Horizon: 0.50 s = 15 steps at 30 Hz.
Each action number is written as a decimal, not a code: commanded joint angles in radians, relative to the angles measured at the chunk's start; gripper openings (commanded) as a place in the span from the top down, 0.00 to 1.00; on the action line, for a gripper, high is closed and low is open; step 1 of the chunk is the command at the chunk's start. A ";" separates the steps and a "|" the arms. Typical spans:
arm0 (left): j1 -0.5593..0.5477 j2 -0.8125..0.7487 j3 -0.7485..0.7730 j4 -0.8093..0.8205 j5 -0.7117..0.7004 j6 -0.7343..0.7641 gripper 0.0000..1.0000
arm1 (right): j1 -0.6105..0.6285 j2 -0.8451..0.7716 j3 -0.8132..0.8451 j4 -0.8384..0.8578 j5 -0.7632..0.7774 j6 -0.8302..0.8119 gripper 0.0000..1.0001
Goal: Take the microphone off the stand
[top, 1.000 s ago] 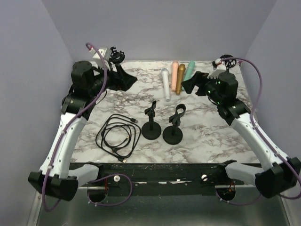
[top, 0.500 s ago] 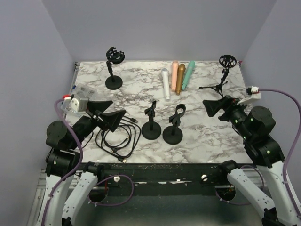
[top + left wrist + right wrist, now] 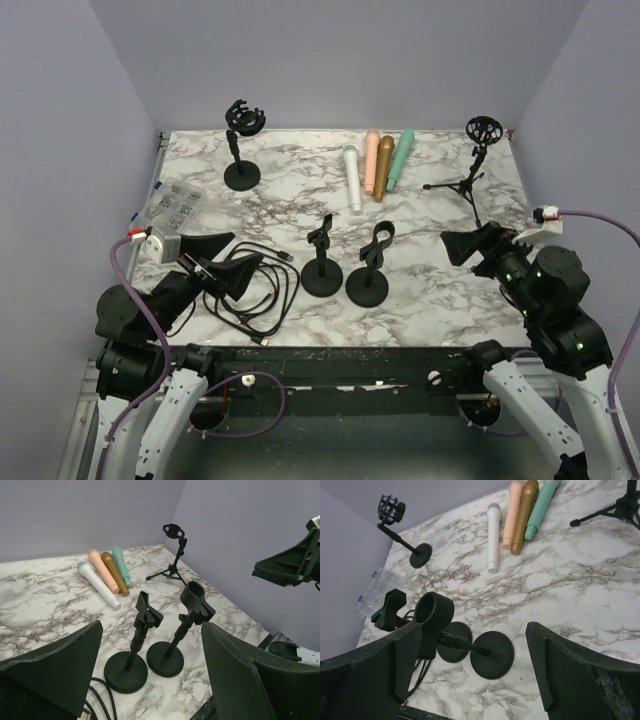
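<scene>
Several microphones lie side by side flat on the marble at the back: white (image 3: 353, 178), pink (image 3: 371, 160), gold (image 3: 385, 167) and teal (image 3: 400, 158). Two round-base stands stand mid-table, a clip stand (image 3: 322, 262) and a ring-holder stand (image 3: 368, 270); both holders carry nothing. A shock-mount stand (image 3: 242, 145) at the back left and a tripod stand (image 3: 478, 150) at the back right also hold nothing. My left gripper (image 3: 232, 258) hangs open over the near left, facing the two stands (image 3: 140, 640). My right gripper (image 3: 470, 245) is open at the near right, with the ring-holder stand (image 3: 492, 652) ahead of it.
A coiled black cable (image 3: 250, 290) lies just under the left gripper, left of the clip stand. A clear plastic box (image 3: 172, 203) sits at the table's left edge. Purple walls close in the back and both sides.
Both arms have pulled back from the far corners of the table to the near side. The left jaws have spread a little wider. The right jaws stay open.
</scene>
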 commanded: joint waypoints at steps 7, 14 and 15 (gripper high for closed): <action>-0.004 -0.057 -0.065 0.046 -0.041 0.010 0.16 | 0.007 0.081 -0.057 0.147 -0.043 0.000 0.05; -0.004 -0.071 -0.102 0.084 -0.065 0.009 0.15 | 0.007 0.040 -0.034 0.083 0.122 0.002 0.03; -0.005 -0.068 -0.105 0.087 -0.063 0.006 0.15 | 0.007 0.035 -0.033 0.070 0.120 -0.006 0.03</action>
